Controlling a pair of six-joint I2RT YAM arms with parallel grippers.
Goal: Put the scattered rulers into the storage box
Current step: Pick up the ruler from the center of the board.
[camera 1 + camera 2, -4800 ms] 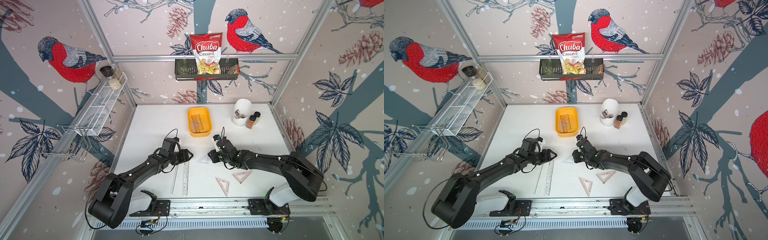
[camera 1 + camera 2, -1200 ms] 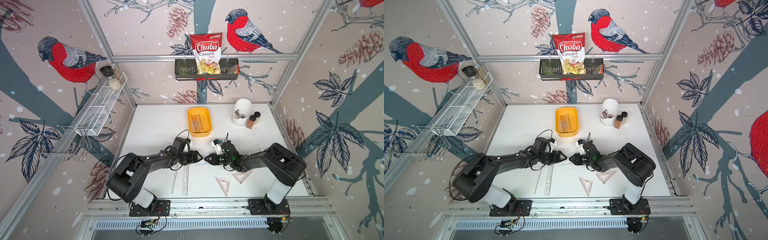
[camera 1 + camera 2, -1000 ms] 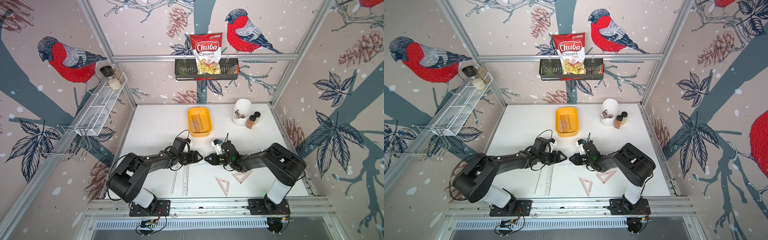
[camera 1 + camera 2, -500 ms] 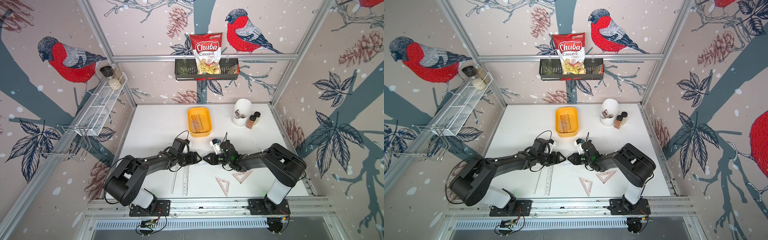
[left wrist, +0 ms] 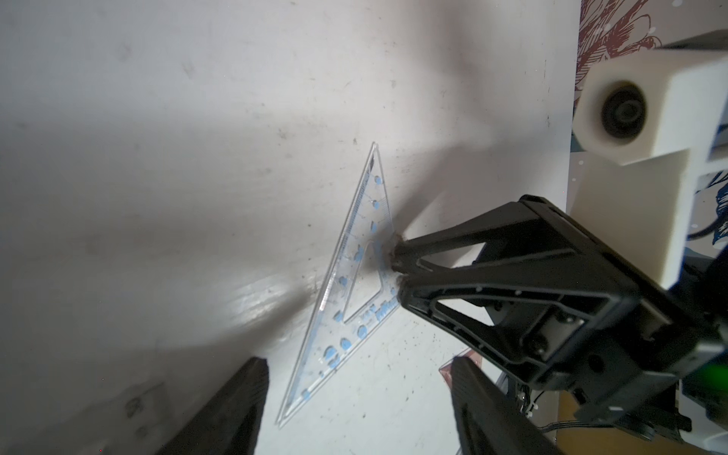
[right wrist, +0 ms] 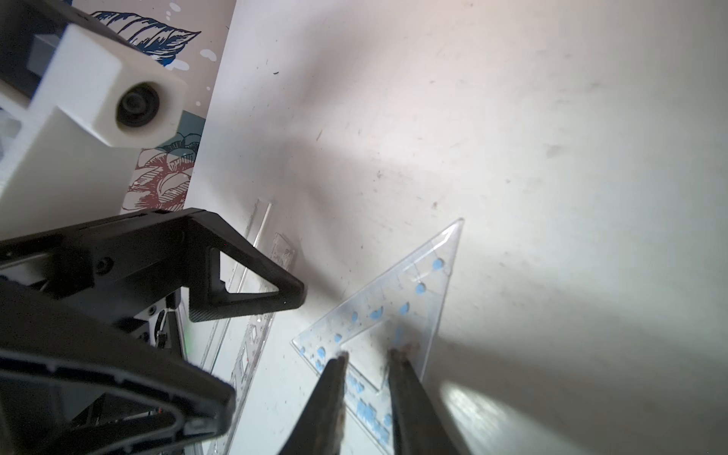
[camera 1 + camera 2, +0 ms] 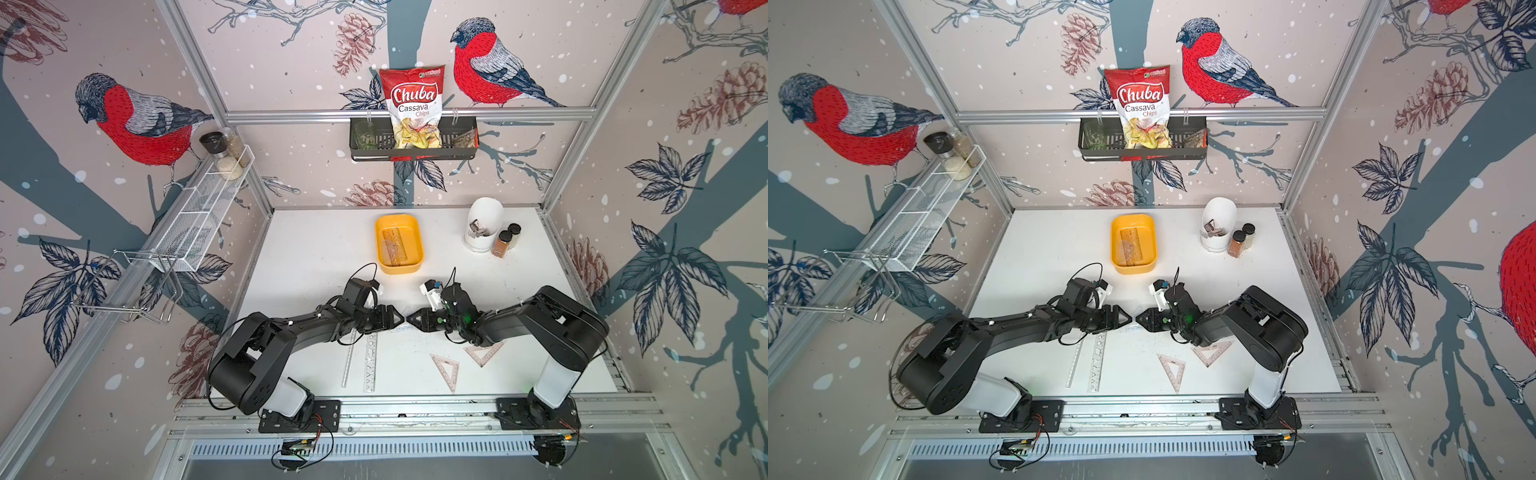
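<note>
A clear triangle with blue marks [image 5: 372, 205] [image 6: 417, 283] lies flat on the white table, mid-front. My right gripper [image 6: 368, 354] [image 7: 411, 321] has its tips down on it, jaws a narrow gap apart with nothing pinched between them. My left gripper [image 5: 358, 409] [image 7: 397, 320] faces it tip to tip and stands wide open, one corner of the triangle lying between its fingers. The yellow-orange storage box [image 7: 399, 269] [image 7: 1133, 268] sits behind them with rulers [image 7: 395, 245] inside. A straight ruler [image 7: 349, 361], a stencil ruler [image 7: 371, 361] and two pinkish triangles [image 7: 446, 370] [image 7: 484, 353] lie near the front.
A tall white pot [image 7: 482, 224] and two spice jars [image 7: 503, 243] stand at the back right. On the back wall hangs a black wire basket [image 7: 465, 143] with a chips bag. A white wire shelf [image 7: 195, 216] runs along the left wall.
Since the oldest frames both arms have drawn in until their tips nearly meet over the clear triangle. Within the last second the left gripper crept slightly closer; its jaws are now wider open than before, the right's unchanged.
</note>
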